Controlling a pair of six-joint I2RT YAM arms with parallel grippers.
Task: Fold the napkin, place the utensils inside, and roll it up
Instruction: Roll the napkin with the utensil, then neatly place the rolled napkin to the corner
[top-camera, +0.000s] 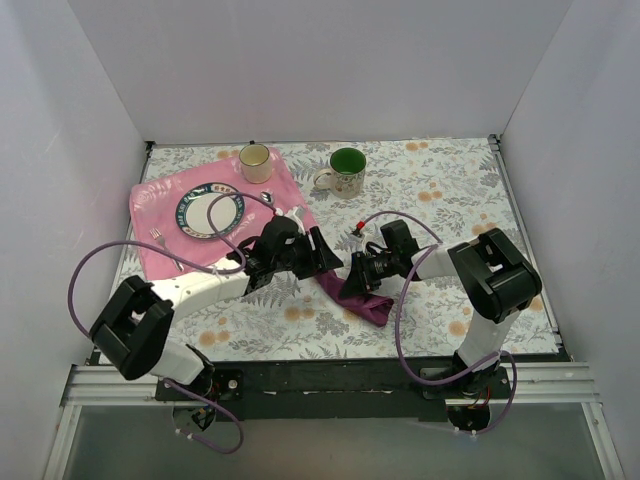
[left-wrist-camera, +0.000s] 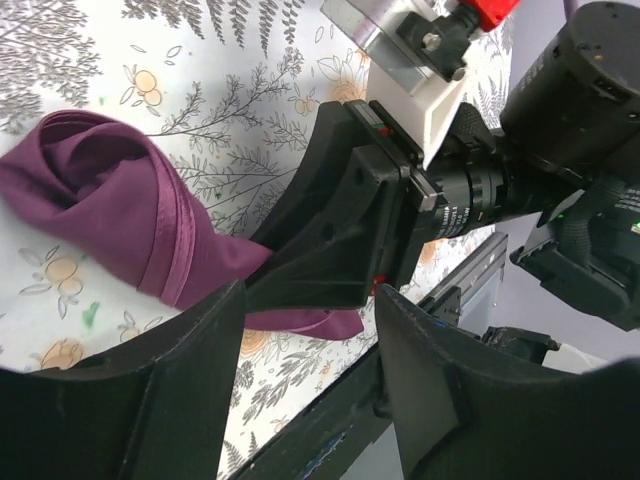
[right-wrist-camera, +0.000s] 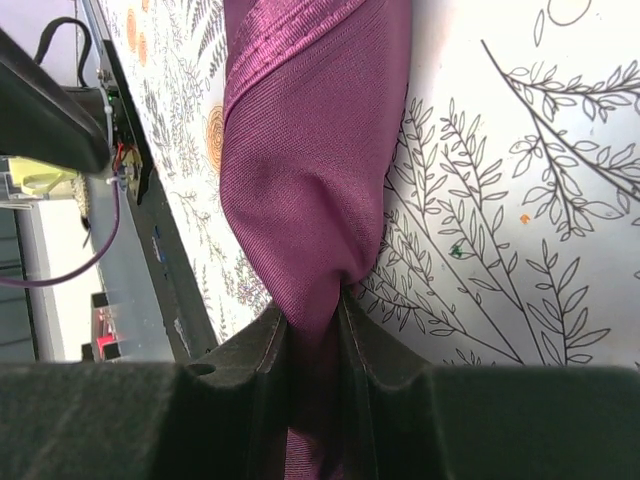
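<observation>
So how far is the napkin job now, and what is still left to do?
Done: little that holds; the napkin lies twisted in a bunch, not neatly folded. In hand: the right gripper pinches it near the middle, the left gripper open beside it. Left: a fork lies on the pink mat, so loading and rolling remain. I cannot see the spoon.

Plate and cream cup on the pink mat — green mug nearby.

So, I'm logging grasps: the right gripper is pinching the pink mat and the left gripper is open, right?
Not the pink mat: the right gripper is pinching the dark purple napkin, as the right wrist view shows. The left gripper is open.
</observation>
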